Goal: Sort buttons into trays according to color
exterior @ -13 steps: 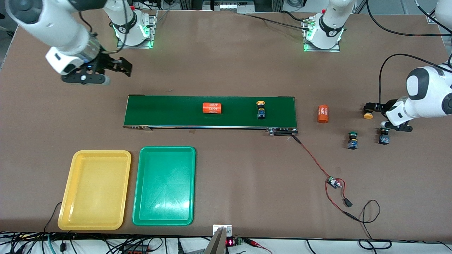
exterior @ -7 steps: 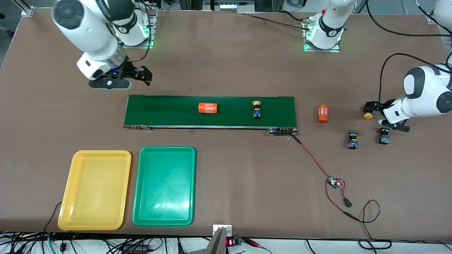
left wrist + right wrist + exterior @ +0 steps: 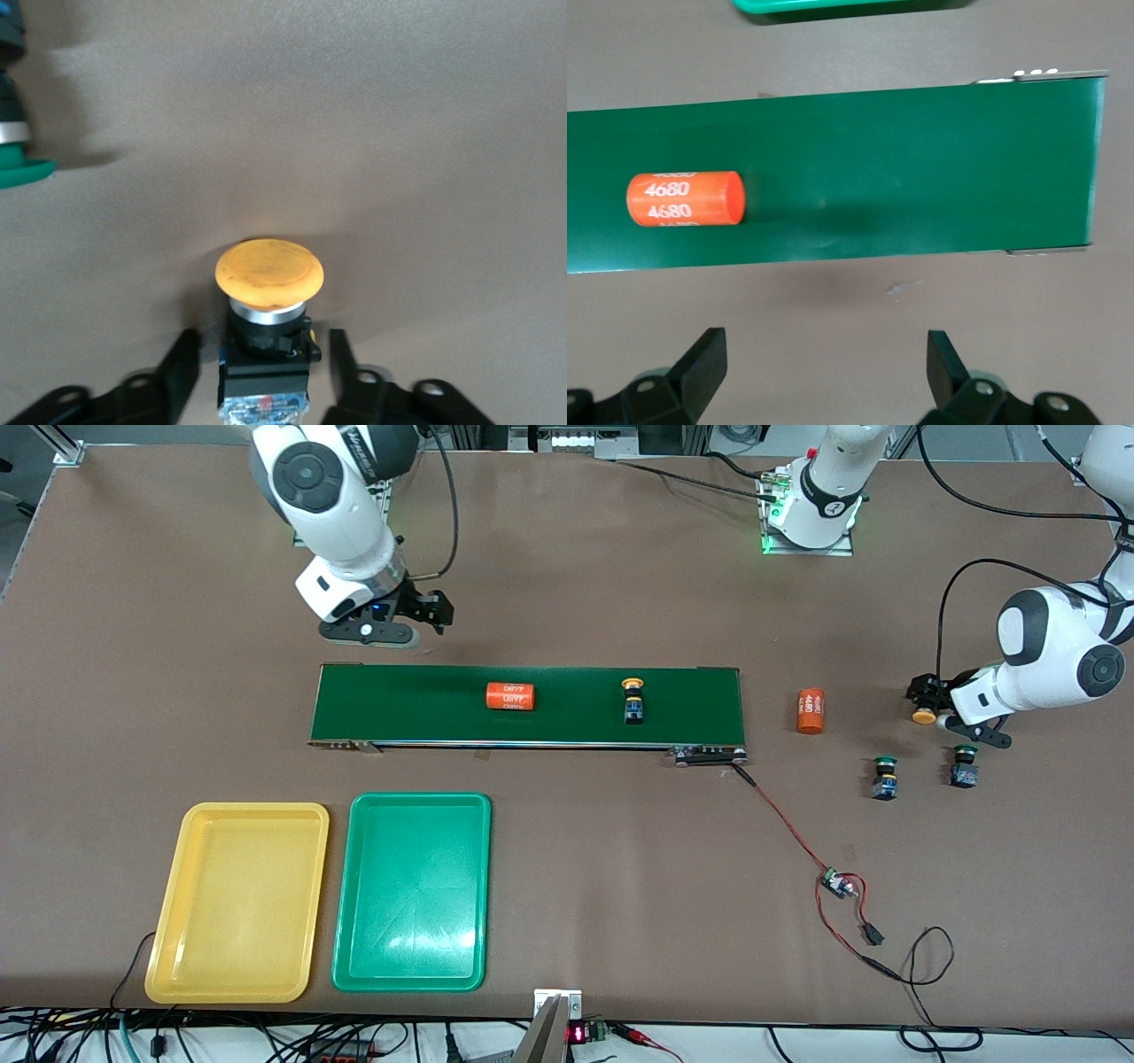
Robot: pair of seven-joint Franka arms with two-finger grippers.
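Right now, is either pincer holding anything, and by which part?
Nothing gripped yet. The left pincer straddles the dark body of the yellow-capped button, gaps both sides. The right pincer is open, empty, beside the conveyor belt.

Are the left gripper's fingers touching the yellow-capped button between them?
Apart. The left wrist view shows bare table between each of the left gripper's fingers and the button's dark body.
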